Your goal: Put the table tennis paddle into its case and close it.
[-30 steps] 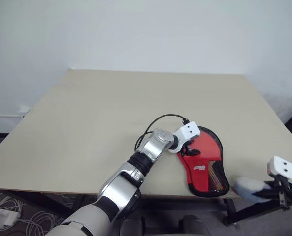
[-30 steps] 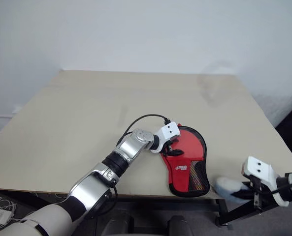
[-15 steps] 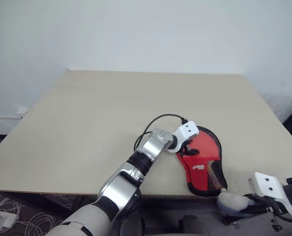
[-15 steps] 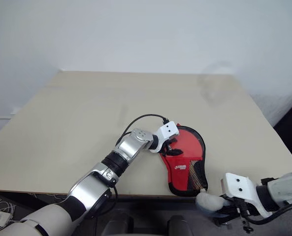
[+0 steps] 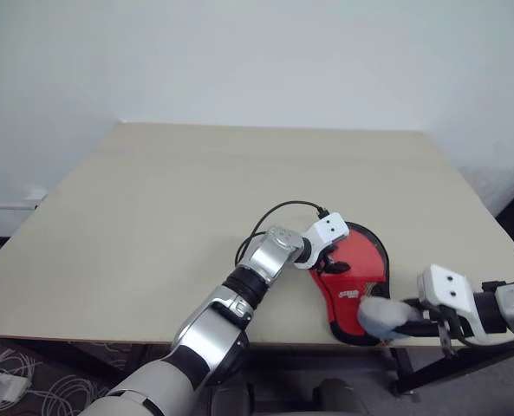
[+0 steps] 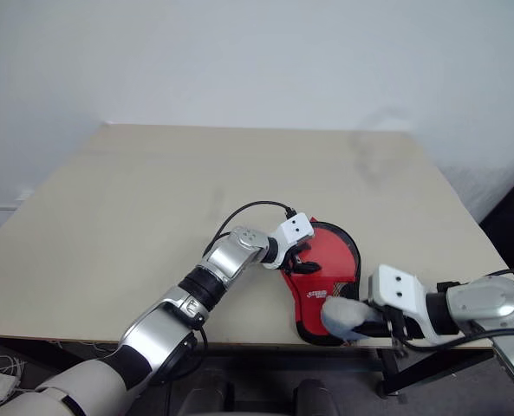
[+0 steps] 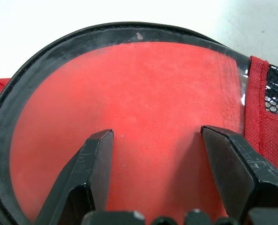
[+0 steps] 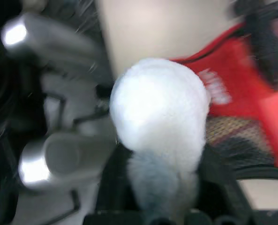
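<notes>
Here the table [image 5: 152,217] carries the case [image 5: 361,277] at its near edge, toward the right corner, red panel up. The table tennis paddle [image 7: 129,108] lies inside, its red rubber showing through the clear window. The fabric looks soft and floppy over a stiff, light bat; the zip edging seems the place to grip. A small white logo is unreadable. The left gripper [image 7: 153,140] rests unclenched on the window; the right gripper [image 6: 361,322] grasps a pale soft lump [image 6: 348,317].

Both my arms are silver metal with black joint rings. White camera blocks with two dark dots sit at each wrist. Black cable [image 5: 278,212] loops from left wrist. Fingers [image 7: 89,168] black, scuffed.
</notes>
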